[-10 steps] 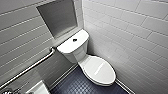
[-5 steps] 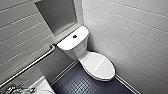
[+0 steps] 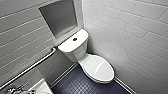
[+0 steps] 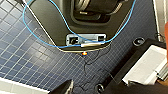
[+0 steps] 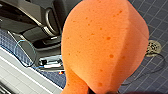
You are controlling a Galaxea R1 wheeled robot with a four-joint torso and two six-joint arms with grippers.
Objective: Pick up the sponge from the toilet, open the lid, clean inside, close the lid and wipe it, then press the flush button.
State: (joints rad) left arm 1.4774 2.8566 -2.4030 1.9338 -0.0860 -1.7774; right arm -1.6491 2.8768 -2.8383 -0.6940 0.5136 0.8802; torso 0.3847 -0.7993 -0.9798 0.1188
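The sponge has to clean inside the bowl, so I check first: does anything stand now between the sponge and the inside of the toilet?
Yes. The lid lies closed over the bowl of the toilet, so it covers the inside. The sponge is off the toilet, over the blue floor. Nothing else visible lies on the lid.

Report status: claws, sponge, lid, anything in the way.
Right claw shut on sponge, above the floor. Lid down on toilet; flush button in sight. Grab bar on the wall alongside.
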